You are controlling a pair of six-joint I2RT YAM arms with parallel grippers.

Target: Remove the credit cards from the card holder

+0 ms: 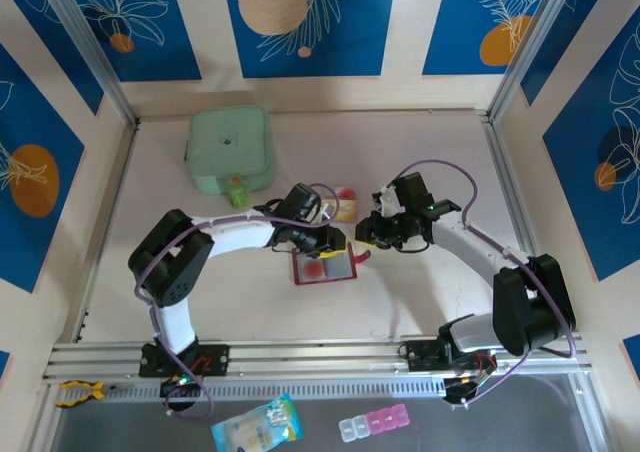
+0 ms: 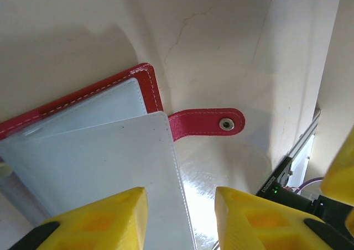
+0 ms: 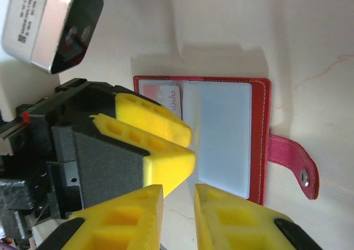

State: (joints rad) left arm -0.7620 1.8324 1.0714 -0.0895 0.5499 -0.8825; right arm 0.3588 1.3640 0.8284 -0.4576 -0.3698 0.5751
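The card holder point(image 3: 221, 134) is laid open on the pale surface point(image 1: 420, 302), about midway between the two arms. It is seen as a dark red wallet with pale stitching along its rim and pale grey clear sleeves point(image 2: 99, 167) inside. Its red snap tab point(image 2: 207, 123) is stretched flat to one side, with the metal stud showing. A whitish card point(image 3: 174, 98) with red lettering is tucked in one sleeve and is mostly covered by the left fingers point(image 2: 110, 217). These are parted over the sleeve edge, and no grip can be made out. The right fingers point(image 3: 238, 222) are held just beside the holder, narrowly parted with nothing between them. Just beyond the holder, a small pale box is lying, too small for detail. A mint-green pouch point(image 1: 230, 147) is set well apart.
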